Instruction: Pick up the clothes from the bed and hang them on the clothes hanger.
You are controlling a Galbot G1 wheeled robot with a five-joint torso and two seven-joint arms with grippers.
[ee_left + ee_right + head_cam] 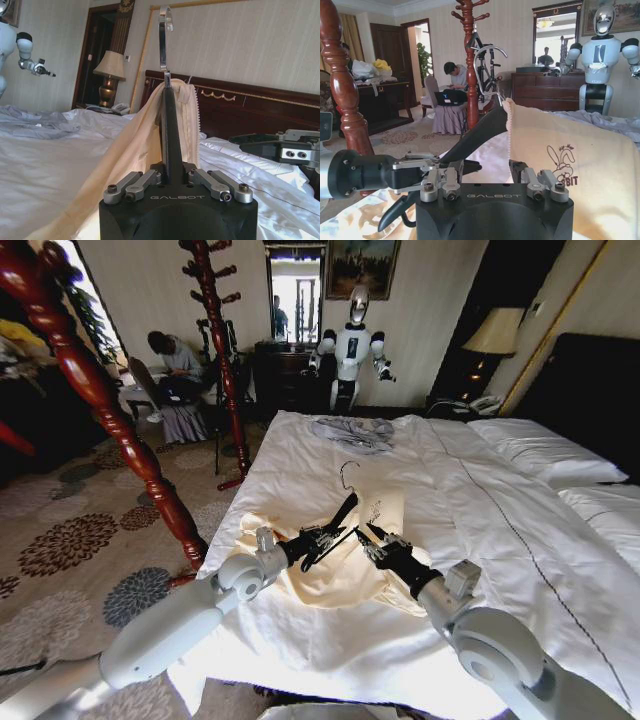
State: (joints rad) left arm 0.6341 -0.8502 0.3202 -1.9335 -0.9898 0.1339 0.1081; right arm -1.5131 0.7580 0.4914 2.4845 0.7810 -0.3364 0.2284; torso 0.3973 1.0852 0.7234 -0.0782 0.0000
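Observation:
The cream-yellow clothes (330, 585) lie crumpled on the bed (480, 500) near its foot. One part is draped over the black clothes hanger (345, 510), whose silver hook (164, 30) points up. My left gripper (328, 535) is shut on the hanger's black arm (171, 130), and the cloth (135, 145) hangs down beside it. My right gripper (372, 533) faces it from the other side, just apart, with its jaws slightly open. The garment's zigzag edge and rabbit print (565, 165) lie next to one finger (516, 170).
A grey-blue garment (352, 432) lies at the bed's far end. A reddish-brown bedpost (110, 410) rises at the left and a turned wooden coat stand (222, 350) stands behind it. Another white robot (350, 345) stands by the dresser. Pillows (545, 450) lie at the right.

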